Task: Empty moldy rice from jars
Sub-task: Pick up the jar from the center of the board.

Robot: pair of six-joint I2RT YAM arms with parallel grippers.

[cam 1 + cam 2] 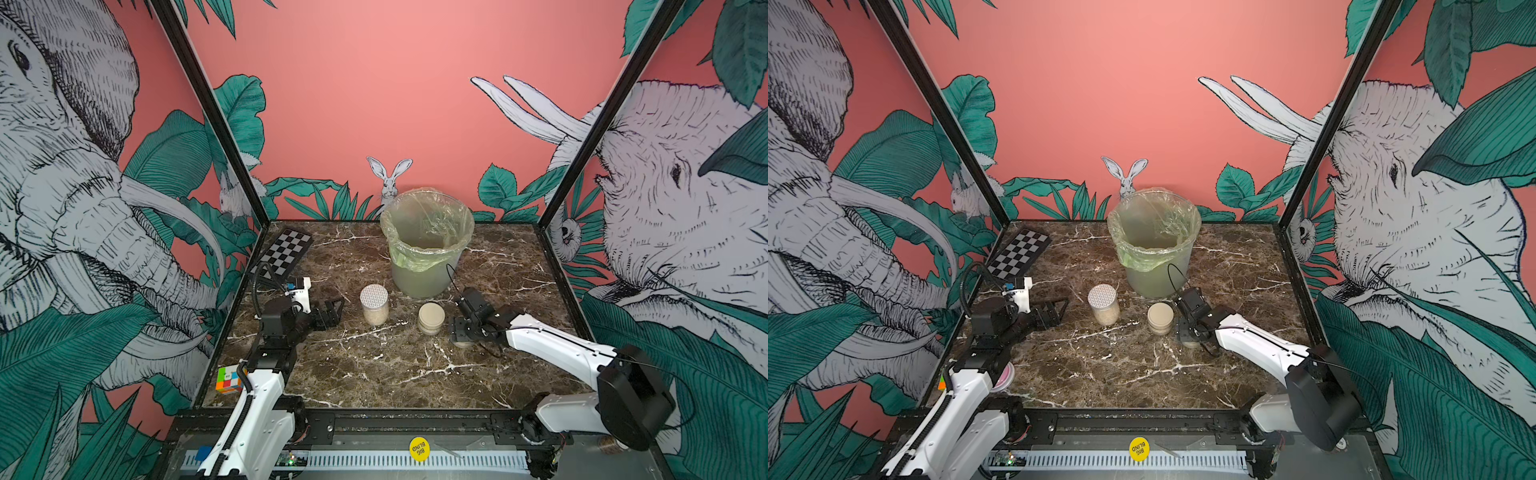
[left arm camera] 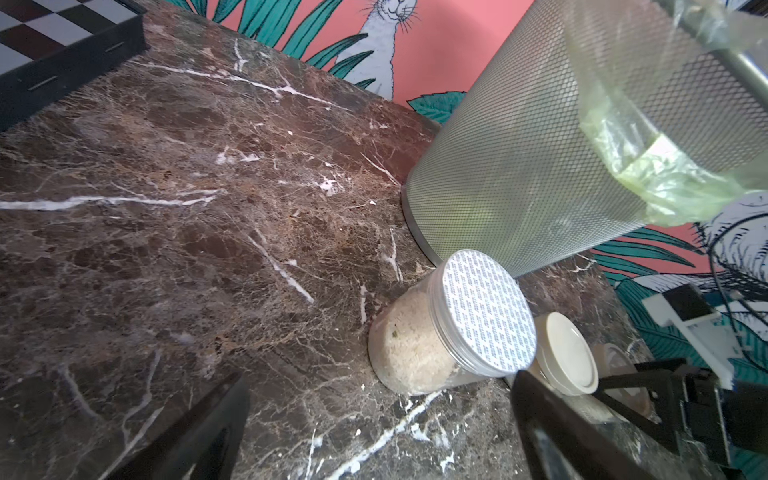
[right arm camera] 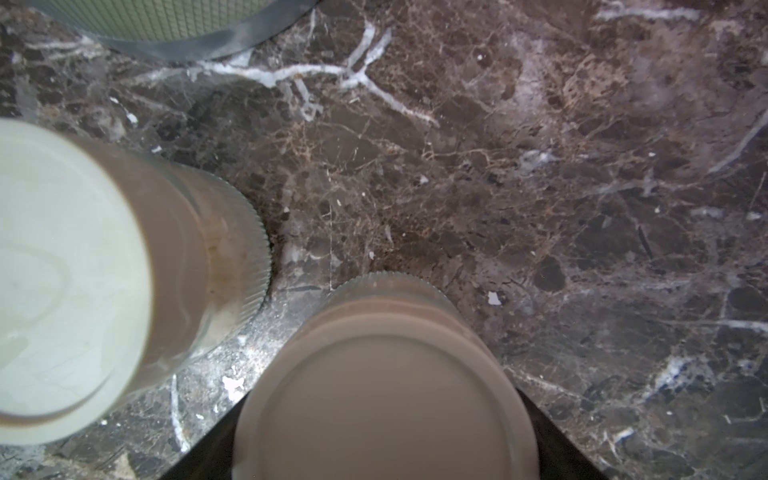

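Observation:
Three jars stand on the marble table. The taller jar [image 1: 374, 305] [image 1: 1103, 305] [image 2: 457, 328] has a white dotted lid, and beige moldy rice [image 2: 411, 345] shows through its clear wall. A squat jar with a beige lid [image 1: 431, 319] [image 1: 1160, 319] [image 3: 83, 270] stands to its right. My right gripper [image 1: 461, 332] [image 1: 1190, 332] [image 3: 386, 436] reaches down over the second squat jar [image 1: 462, 343] [image 3: 386, 395]. Its fingers press both sides of that lid. My left gripper [image 1: 334, 312] [image 1: 1054, 311] [image 2: 380, 399] is open and empty, just left of the taller jar.
A mesh bin [image 1: 424, 274] [image 1: 1154, 278] [image 2: 519, 166] lined with a green-tinted bag stands behind the jars. A chessboard [image 1: 286, 251] lies at the back left. A colour cube [image 1: 228, 378] sits by the left arm, at the table's left edge.

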